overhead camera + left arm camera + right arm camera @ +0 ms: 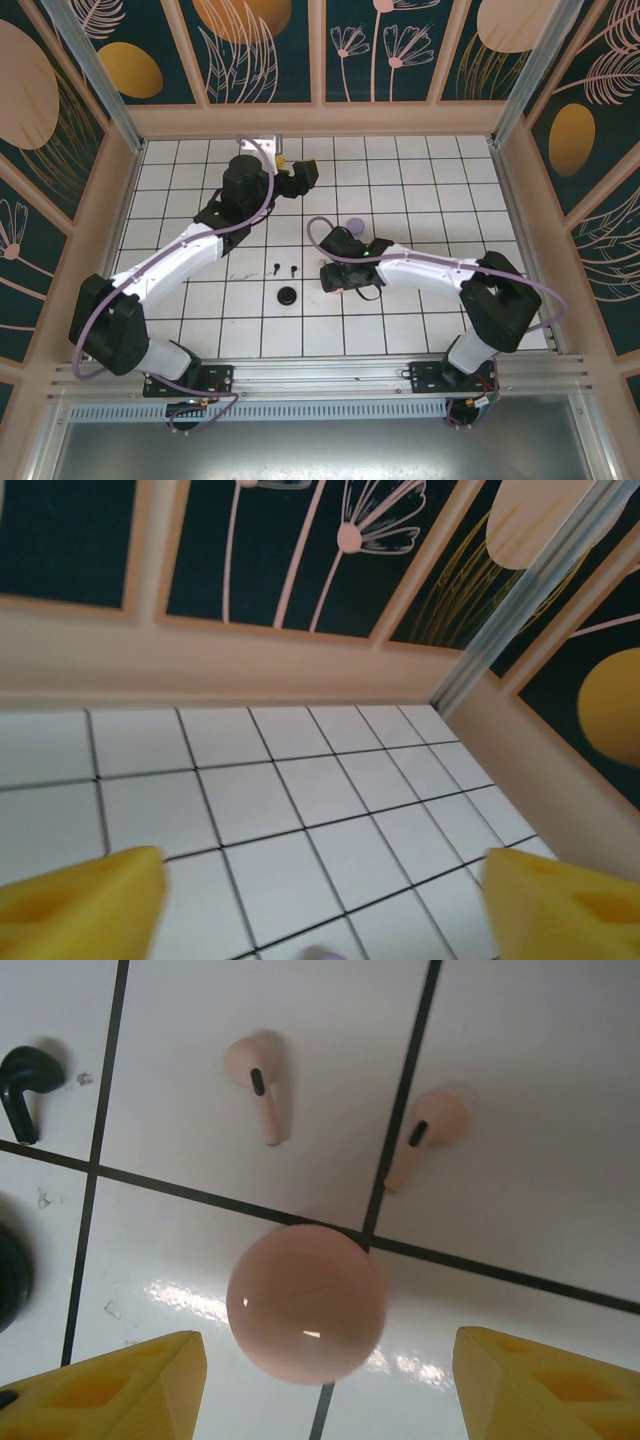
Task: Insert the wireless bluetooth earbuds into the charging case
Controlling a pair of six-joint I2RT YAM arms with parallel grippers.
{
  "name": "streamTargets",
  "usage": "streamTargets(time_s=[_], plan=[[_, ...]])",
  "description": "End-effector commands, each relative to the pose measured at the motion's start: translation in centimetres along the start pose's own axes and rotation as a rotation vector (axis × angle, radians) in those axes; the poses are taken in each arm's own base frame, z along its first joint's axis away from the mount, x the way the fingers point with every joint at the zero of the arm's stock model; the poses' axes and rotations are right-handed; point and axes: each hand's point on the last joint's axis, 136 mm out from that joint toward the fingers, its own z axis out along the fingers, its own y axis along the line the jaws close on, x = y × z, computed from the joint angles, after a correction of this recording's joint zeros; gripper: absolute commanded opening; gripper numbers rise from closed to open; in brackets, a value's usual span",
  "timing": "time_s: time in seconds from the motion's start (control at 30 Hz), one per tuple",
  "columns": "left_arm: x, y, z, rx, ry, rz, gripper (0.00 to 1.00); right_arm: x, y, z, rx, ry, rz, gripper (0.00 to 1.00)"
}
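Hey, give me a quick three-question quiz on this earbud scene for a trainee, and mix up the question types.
1. True or false: the right gripper is shut on a pink earbud.
2. Multiple choice: in the right wrist view, what colour is the round disc lying just ahead of the gripper? A black, B pink, C lilac.
3. Short answer: in the top view, how many black earbuds lie just beyond the black disc?

Key
1. False: it is open, and each pink earbud lies free on the tiles.
2. B.
3. Two.
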Motion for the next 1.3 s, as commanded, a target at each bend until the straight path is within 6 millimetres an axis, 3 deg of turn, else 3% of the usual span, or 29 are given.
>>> streamTargets(time_s=[0.0,0.4,0.97,1.07,1.27], plan=[[-0.8,1.4,-1.5,-0.067,-0.051,0.055,0.99,-0.6,-0.1,0.3,0.055,0.011,-0.085,0.67],[-2.4,1.8,-3.8,-0.104,-0.116,0.084,0.99,0.4,0.2,2.9,0.079,0.106,-0.144,0.65],[-2.0,1.8,-3.4,-0.091,-0.116,0.098,0.99,1.8,0.8,3.9,0.091,0.172,-0.152,0.60],[-2.2,1.6,-3.4,-0.084,-0.122,0.086,0.99,2.3,0.7,3.9,0.090,0.184,-0.149,0.57],[-2.4,1.9,-3.5,-0.097,-0.137,0.025,0.99,3.0,1.1,3.7,0.072,0.202,-0.149,0.40]])
